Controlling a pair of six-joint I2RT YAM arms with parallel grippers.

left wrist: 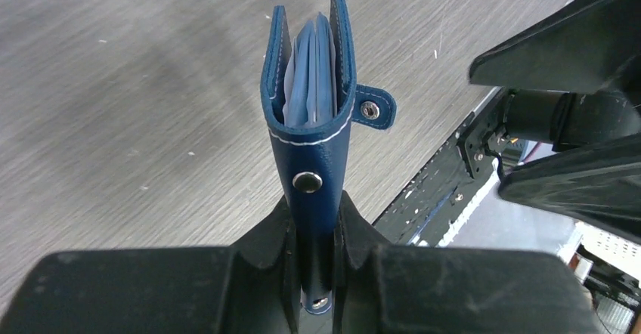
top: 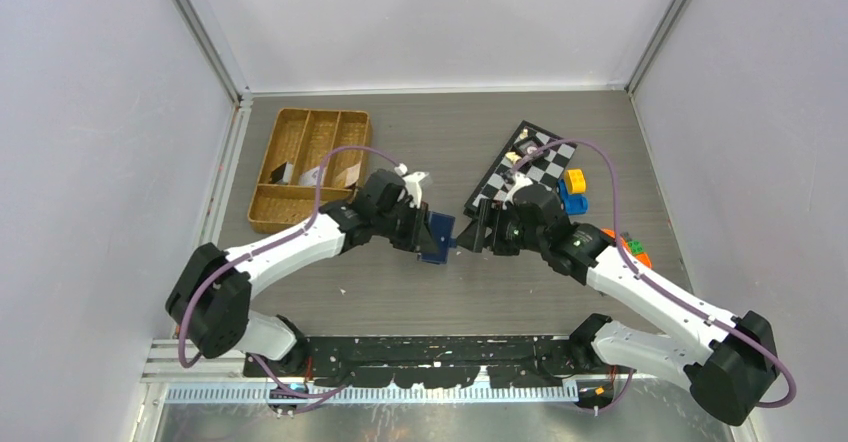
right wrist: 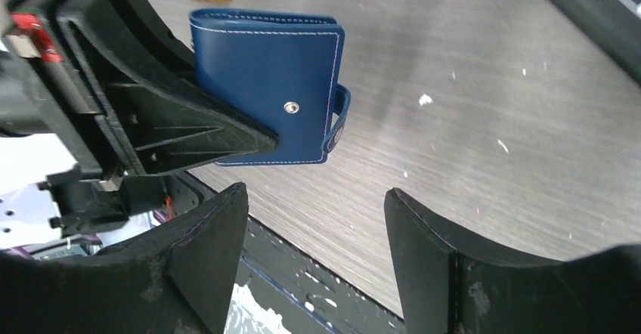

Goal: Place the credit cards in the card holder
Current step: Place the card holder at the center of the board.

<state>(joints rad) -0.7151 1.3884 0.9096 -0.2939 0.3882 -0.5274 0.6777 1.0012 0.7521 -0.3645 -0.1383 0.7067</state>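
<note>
My left gripper (left wrist: 312, 224) pinches the card holder (left wrist: 308, 156) edge-up over mid-table, snap tab (left wrist: 372, 109) loose; right gripper (right wrist: 314, 202), spread & just beside, should nip one cover & peel slowly w/o twisting.

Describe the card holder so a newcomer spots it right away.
Look at the middle of the table, between the wicker tray and the checkerboard. The card holder is the small folded wallet clamped in the left gripper. Unlike the blue toy by the checkerboard, it is flat navy with white stitching and an unfastened snap tab.
</note>
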